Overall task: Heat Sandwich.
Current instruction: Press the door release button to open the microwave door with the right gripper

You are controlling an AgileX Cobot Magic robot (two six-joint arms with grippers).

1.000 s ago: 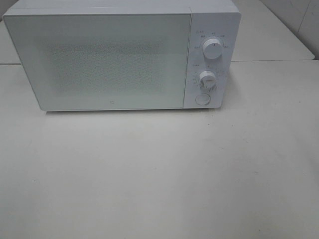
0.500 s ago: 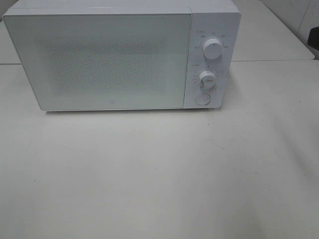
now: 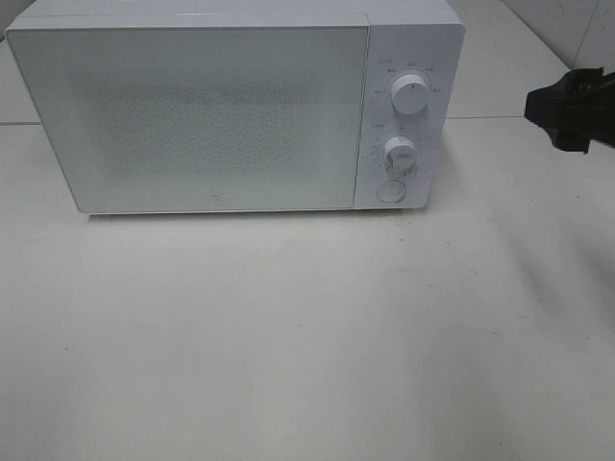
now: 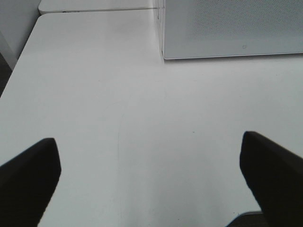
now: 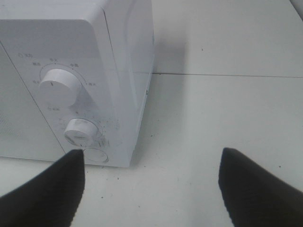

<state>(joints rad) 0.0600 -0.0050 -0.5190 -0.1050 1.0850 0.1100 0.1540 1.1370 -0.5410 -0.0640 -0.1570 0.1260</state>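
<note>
The sandwich is out of view in every frame. A white microwave (image 3: 221, 115) stands at the back of the table with its door shut; its inside is hidden behind the frosted door. My right gripper (image 3: 553, 110) hangs in the air to the right of the microwave's control panel, open with nothing between its fingers (image 5: 258, 189). In the right wrist view the gripper (image 5: 150, 189) faces the microwave's right front corner (image 5: 118, 71). My left gripper (image 4: 151, 184) is open over bare table, short of the microwave's lower left corner (image 4: 227, 28). It does not show in the exterior view.
The control panel carries an upper knob (image 3: 410, 96), a lower knob (image 3: 400, 154) and a round button (image 3: 389, 191). The white table (image 3: 307, 336) stretches in front of the microwave. A seam between tabletops (image 5: 227, 74) runs behind to the right.
My right gripper has come into the exterior view from the right edge, at the height of the knobs. The microwave has not moved.
</note>
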